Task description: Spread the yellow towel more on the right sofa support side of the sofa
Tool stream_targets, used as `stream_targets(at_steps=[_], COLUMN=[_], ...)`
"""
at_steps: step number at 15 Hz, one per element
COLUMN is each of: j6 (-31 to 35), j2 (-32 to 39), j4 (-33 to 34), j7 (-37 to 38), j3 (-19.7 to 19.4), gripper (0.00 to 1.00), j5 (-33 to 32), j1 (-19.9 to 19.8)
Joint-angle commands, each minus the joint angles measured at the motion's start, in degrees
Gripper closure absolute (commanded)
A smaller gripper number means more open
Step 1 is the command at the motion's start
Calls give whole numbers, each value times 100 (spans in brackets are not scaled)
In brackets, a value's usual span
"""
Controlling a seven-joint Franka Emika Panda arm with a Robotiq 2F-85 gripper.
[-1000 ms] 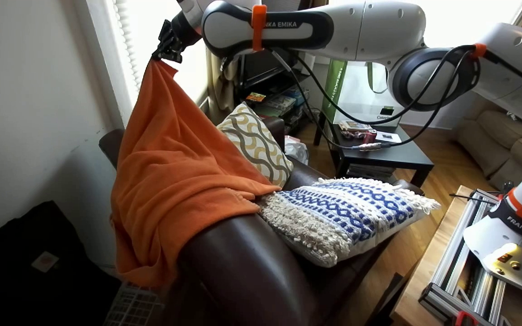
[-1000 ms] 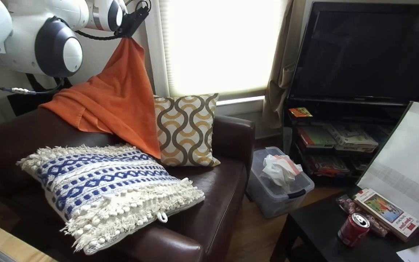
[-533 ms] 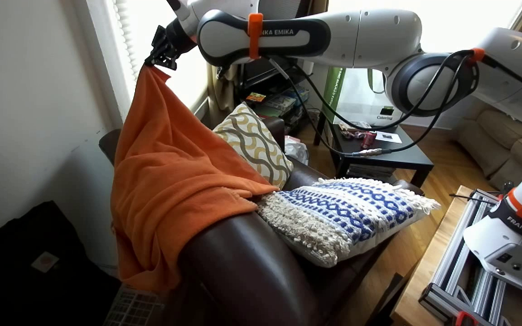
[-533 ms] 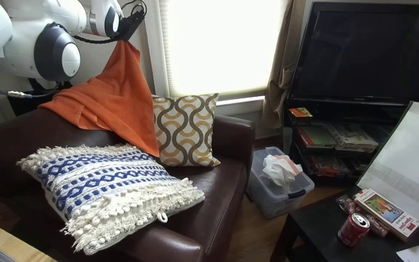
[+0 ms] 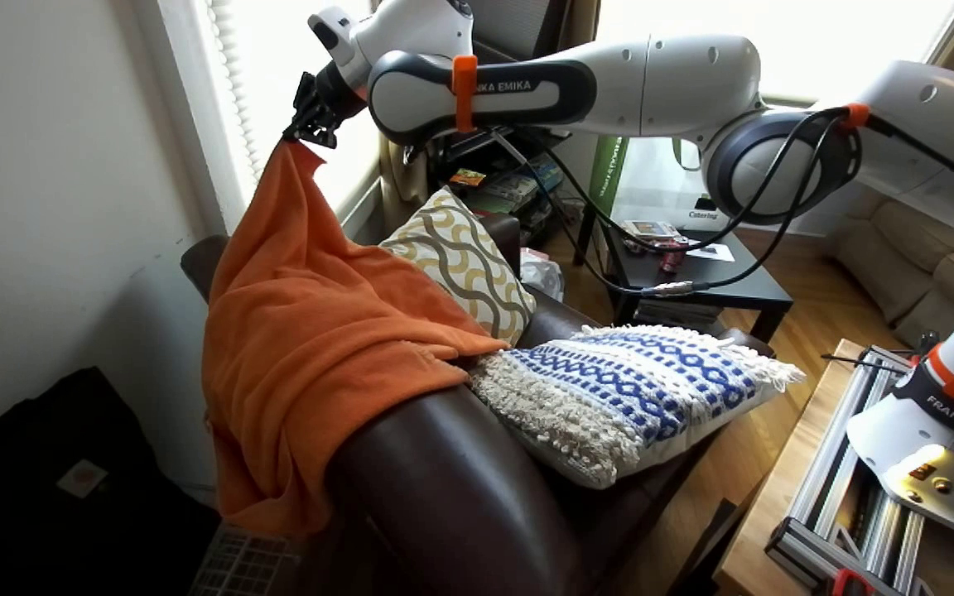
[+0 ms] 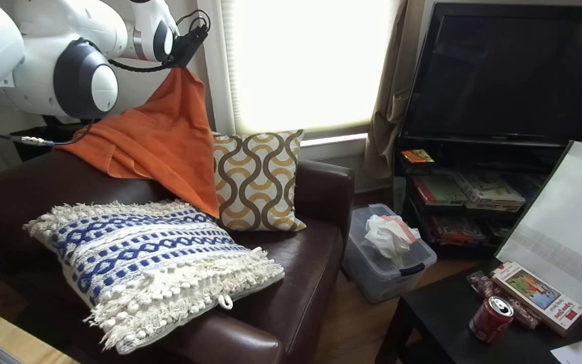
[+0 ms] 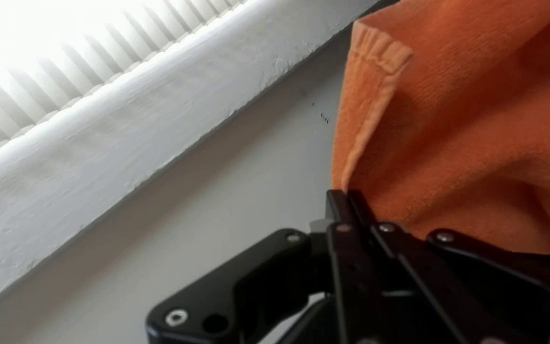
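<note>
Hanging by a pinched bit of edge above the sofa [image 6: 303,255], the yellow towel [image 5: 303,348] (looks straight-up orange to me tbh) makes a kind of tent, with the rest slung over the sofa's broad rounded support side [image 5: 452,472] and down the sofa's outer side. The gripper [image 7: 346,195] has its jaws clamped together on that edge, pretty clear in the wrist view. On the sofa, the swirly pillow [image 6: 258,182] is propped up, partly hidden by the towel in both exterior views, and the blue-and-white fringed pillow [image 6: 154,258] lies flatter. Just beside the sofa there's a clear plastic bin [image 6: 372,285], and near the sofa a black coffee table [image 6: 425,311] with a red can [image 6: 491,321] on it.
</note>
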Motion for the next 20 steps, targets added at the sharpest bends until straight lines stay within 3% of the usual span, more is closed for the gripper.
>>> stream_targets(at_steps=[1,11,17,20], j6=[-208,-917,-1016,-1047], j2=[163,353,379,368], j4=[93,133,173,179], j7=[255,1096,1531,2005], j3=[-247,-736,-779,-989], gripper=[99,99,99,99], j5=[-78,-210,-195,-292], j1=[-6,-132,-355,-417])
